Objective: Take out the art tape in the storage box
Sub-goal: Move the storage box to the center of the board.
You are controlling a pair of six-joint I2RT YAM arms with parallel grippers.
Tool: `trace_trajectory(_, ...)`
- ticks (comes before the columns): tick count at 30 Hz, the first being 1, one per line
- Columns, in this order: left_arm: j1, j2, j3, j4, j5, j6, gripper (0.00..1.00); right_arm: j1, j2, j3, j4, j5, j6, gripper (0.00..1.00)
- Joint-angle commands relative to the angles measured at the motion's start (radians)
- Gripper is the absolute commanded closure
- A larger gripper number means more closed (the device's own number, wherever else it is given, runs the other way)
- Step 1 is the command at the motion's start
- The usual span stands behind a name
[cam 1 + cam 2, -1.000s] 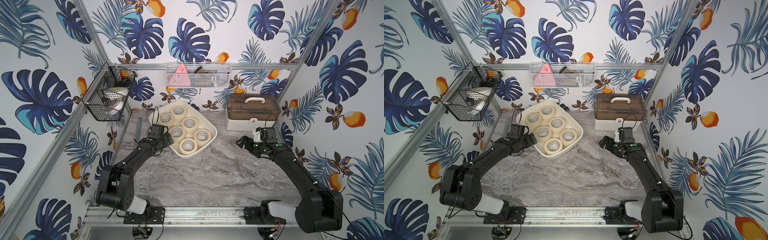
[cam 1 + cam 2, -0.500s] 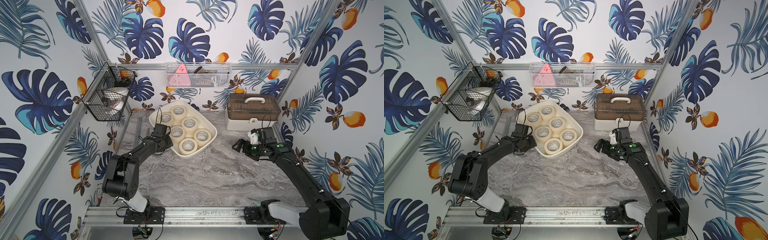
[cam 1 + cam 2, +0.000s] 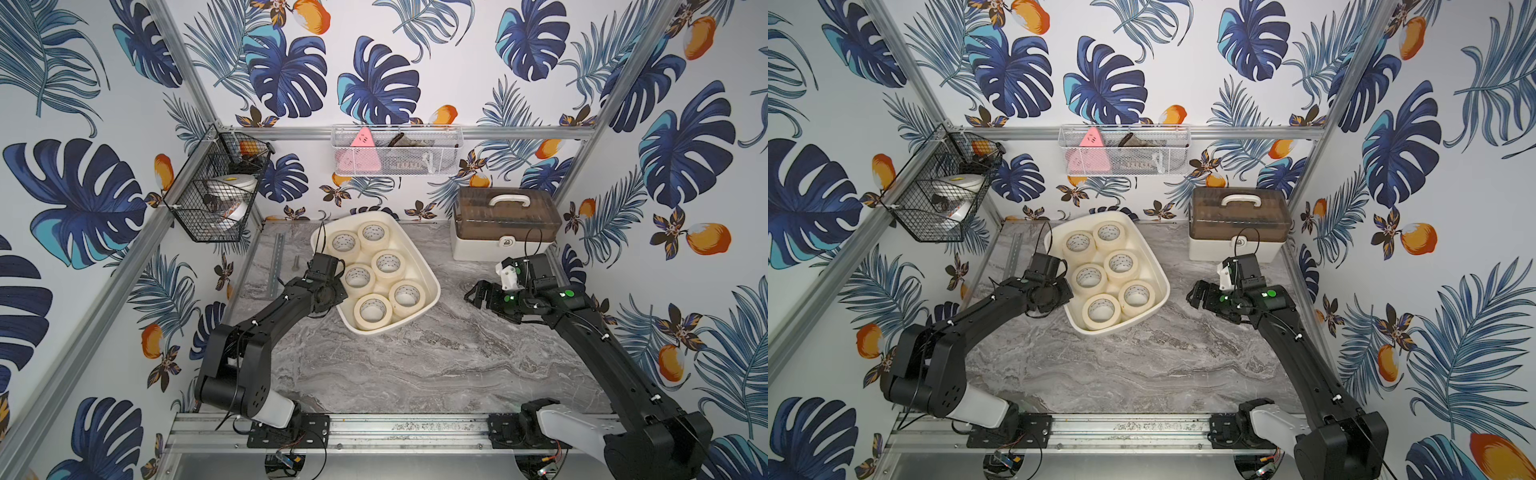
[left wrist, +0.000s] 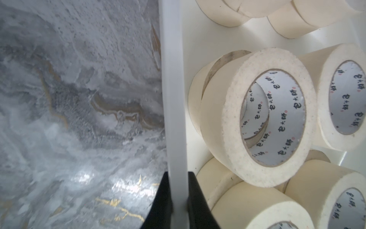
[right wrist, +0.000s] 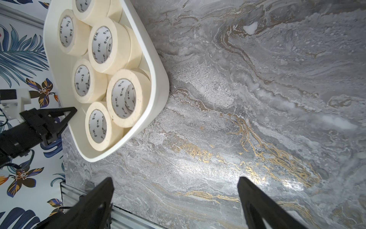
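The storage box (image 3: 433, 286) is a cream-white tub lying askew at the back middle of the marble table, seen in both top views (image 3: 1163, 286). Several cream art tape rolls (image 3: 372, 327) lie flat in it, stacked in two layers. My left gripper (image 4: 178, 174) is shut on the box's left rim (image 4: 172, 99), one finger outside and one inside beside a roll (image 4: 231, 111). In a top view it sits at the box's left side (image 3: 337, 287). My right gripper (image 5: 175, 182) is open and holds nothing. It hangs over bare table to the right of the box (image 5: 158, 79), well apart from it (image 3: 471, 293).
A brown-lidded case with a white handle (image 3: 505, 222) stands at the back right, close behind my right wrist. A black wire basket (image 3: 216, 195) hangs on the left wall and a white mesh basket (image 3: 395, 151) on the back wall. A metal rail (image 3: 276, 266) lies left of the box.
My left gripper has closed on the box's left rim. My right arm has shifted a little to the left, towards the box, with its jaws still open.
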Motion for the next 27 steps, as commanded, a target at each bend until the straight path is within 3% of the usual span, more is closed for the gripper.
trace_trajectory(1,-0.023,-0.051,-0.027,-0.014,0.039,0.102,1.0,0.004,-0.008,0.014,-0.038,0.011,-0.014,0.01)
trace_trajectory(19,-0.299,-0.104,-0.1,-0.016,0.118,0.108,1.0,0.007,-0.046,0.002,-0.065,0.034,0.02,0.03)
trace_trajectory(27,-0.311,-0.097,-0.091,-0.032,0.118,0.158,1.0,0.027,-0.038,0.015,-0.049,-0.017,0.137,0.02)
